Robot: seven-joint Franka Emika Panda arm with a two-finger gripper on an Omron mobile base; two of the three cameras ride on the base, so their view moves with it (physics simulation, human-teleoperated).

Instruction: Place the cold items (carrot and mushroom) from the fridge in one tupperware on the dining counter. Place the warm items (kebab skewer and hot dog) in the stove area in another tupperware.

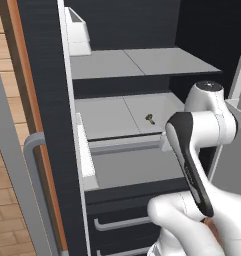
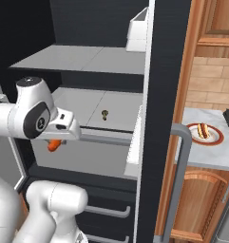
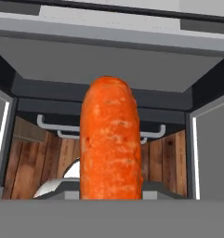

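**Carrot in the grip, mushroom waiting on the shelf**

Fingers are pinching the carrot [image 3: 110, 144], which is rising from the bottom of the hand view toward twelve o'clock and hiding the tips that hold it. In the right base view its orange end [image 2: 54, 144] is poking out under the gripper [image 2: 59, 137], low in front of the open fridge [image 2: 97, 57].

Judging by this, the task is standing at an early stage: one cold item is in hand but not yet in any tupperware, and the mushroom [image 1: 150, 119] is sitting untouched on the middle shelf [image 1: 107, 120], at about ten o'clock from the wrist in the left base view. The hot dog [image 2: 204, 130] is lying on a red-rimmed plate [image 2: 215, 139] on a marbled top [image 2: 204, 159] over wooden cabinet doors, at three o'clock in the right base view, so the warm half is also left to do.

Around the arm, pale grey shelves are stepping up inside the black cabinet, a white door bin [image 2: 137, 33] is sitting near twelve o'clock, and the grey bar handle [image 2: 175, 190] is running down at five o'clock. Wood flooring is showing below in the hand view.
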